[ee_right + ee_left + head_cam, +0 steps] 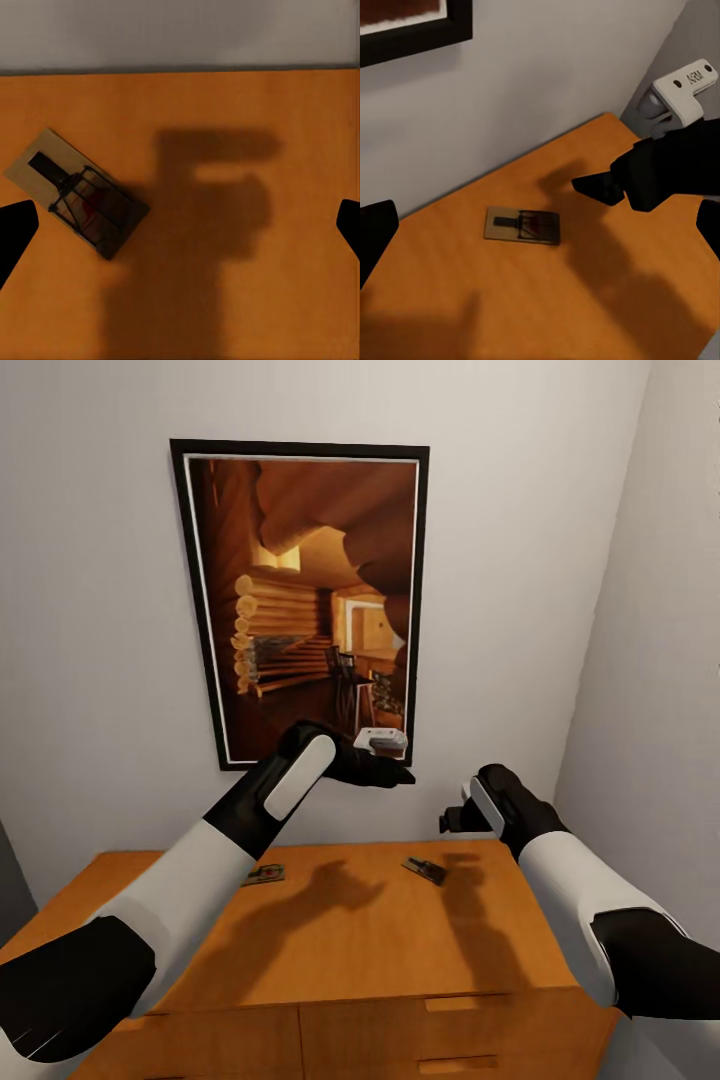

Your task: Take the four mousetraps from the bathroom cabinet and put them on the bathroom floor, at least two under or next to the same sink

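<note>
Mousetraps are lying on the flat top of the cabinet (pixel 340 950). I am seeing two of them. One mousetrap (pixel 263 875) is sitting near the back edge, partly behind my left arm. The other mousetrap (pixel 425 871) is resting farther right, turned at a slant. My left gripper (pixel 385 770) is hanging in the air in front of the framed picture (pixel 300 600), with its jaws spread wide and holding nothing. My right gripper (pixel 452 820) is hovering above the slanted trap, jaws spread apart too, not touching it.
</note>
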Tool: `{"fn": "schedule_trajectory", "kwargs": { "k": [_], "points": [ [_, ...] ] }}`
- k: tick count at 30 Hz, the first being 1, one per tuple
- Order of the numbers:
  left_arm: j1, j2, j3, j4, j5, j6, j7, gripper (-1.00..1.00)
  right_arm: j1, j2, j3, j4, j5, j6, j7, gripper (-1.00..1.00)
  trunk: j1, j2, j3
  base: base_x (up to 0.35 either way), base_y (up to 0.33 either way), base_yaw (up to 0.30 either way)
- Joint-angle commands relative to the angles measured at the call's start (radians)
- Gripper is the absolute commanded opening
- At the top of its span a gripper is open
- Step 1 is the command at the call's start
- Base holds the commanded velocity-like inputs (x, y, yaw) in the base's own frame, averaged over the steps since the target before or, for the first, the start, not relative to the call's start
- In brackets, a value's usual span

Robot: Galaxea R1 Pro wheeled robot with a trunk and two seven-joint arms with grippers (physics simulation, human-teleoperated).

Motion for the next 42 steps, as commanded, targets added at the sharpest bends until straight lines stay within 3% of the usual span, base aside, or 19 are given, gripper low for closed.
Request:
{"fn": "schedule_trajectory", "kwargs": {
  "k": [1,16,27,42],
  "points": [
    [-0.001,0.000,-0.001,-0.001,0.010,0.002,0.010,1.00,-0.001,0.000,0.005,-0.001,-0.011,0.003,-0.009,1.00,0.000,-0.001,-0.002,0.000,-0.034,0.000],
    [-0.001,-0.001,-0.001,-0.007,0.012,0.000,0.010,1.00,-0.001,0.016,0.003,-0.001,-0.017,0.003,0.007,1.00,0.000,-0.001,-0.002,0.000,-0.008,0.000],
    [-0.001,0.000,-0.001,-0.008,0.012,0.000,0.010,1.00,-0.001,0.011,0.004,-0.001,-0.013,0.003,0.131,1.00,0.000,-0.001,-0.002,0.001,0.000,0.000],
    [-0.001,-0.001,-0.001,-0.008,0.012,-0.002,0.012,1.00,-0.001,0.005,0.006,0.000,-0.012,0.003,0.145,1.00,0.000,-0.001,-0.002,0.132,-0.041,0.000]
  ]
}}
